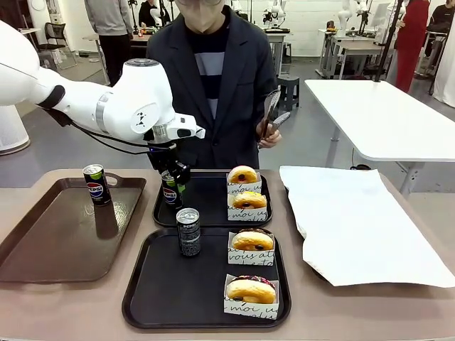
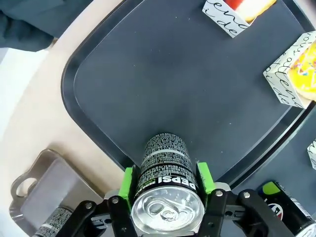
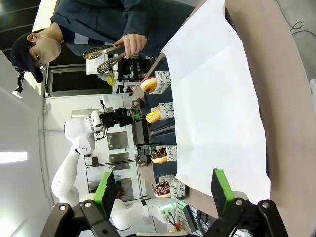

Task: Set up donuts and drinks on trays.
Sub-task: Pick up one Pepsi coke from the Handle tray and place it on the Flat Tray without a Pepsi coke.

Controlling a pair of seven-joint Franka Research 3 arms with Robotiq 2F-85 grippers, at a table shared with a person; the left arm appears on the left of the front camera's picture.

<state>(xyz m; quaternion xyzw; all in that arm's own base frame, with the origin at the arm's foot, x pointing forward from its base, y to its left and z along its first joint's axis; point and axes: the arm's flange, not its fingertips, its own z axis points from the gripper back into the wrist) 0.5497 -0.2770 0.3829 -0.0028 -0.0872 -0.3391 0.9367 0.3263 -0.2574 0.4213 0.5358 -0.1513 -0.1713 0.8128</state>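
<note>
Trays, near to far: the near tray [image 1: 146, 298] carries a grey can [image 1: 188, 231] and two sleeved donuts [image 1: 252, 263]. Over the far tray [image 1: 213, 213], the left hand [image 2: 166, 183] clamps a Pepsi can [image 2: 165, 168] upright, apparently for placing beside two donuts. The right hand [image 3: 165, 190] gapes empty above white paper [image 3: 222, 98].

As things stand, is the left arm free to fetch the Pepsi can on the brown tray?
Probably not yet: the left end effector is shut on a Pepsi can over the far black tray. The path to the can on the brown tray looks unobstructed once it lets go.
</note>
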